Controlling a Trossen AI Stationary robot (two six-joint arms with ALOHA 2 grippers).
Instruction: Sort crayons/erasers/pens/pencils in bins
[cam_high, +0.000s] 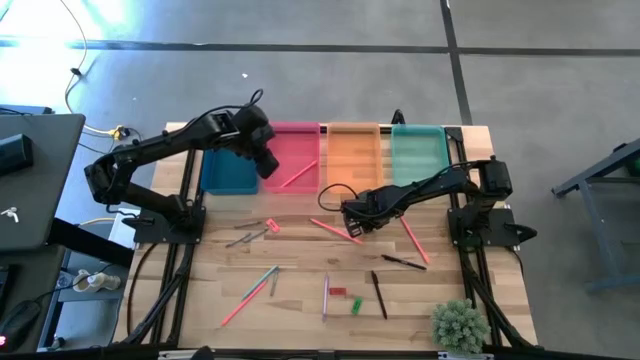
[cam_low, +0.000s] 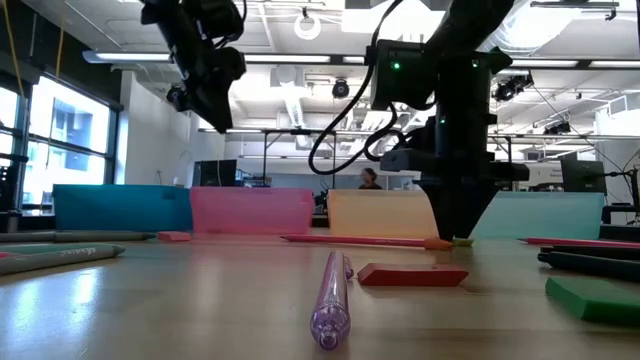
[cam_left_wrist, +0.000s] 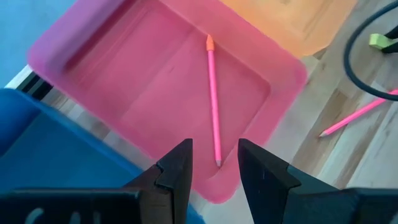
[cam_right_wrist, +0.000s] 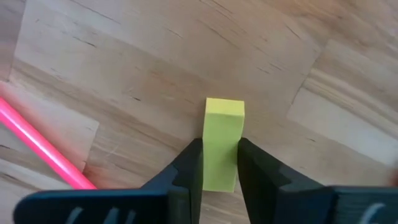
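A yellow eraser (cam_right_wrist: 224, 134) lies flat on the wooden table, in front of the orange bin (cam_high: 352, 150). My right gripper (cam_right_wrist: 220, 168) points down over it and is shut on it; in the high view this gripper (cam_high: 357, 223) hides the eraser. My left gripper (cam_left_wrist: 214, 171) hangs open above the near end of the pink-red bin (cam_high: 292, 150), holding nothing. One pink pencil (cam_left_wrist: 213, 99) lies slanted on that bin's floor. The teal-blue bin (cam_high: 228, 172) and the mint-green bin (cam_high: 418, 155) stand at either end of the row. My right gripper pinches the yellow eraser by its two long sides (cam_right_wrist: 221, 171), at one end, between the two fingers. The fingers come from above, pointing down, and lie along the eraser. The eraser rests flat on the table.
Pink pencils (cam_high: 335, 230) (cam_high: 413, 240) lie close to my right gripper. Black pens (cam_high: 403, 262) (cam_high: 379, 295), a red eraser (cam_high: 337, 292), a green eraser (cam_high: 356, 305) and a purple pen (cam_high: 325, 295) lie nearer the front edge. Grey sticks (cam_high: 240, 238) lie at left, a small plant (cam_high: 460, 325) at front right.
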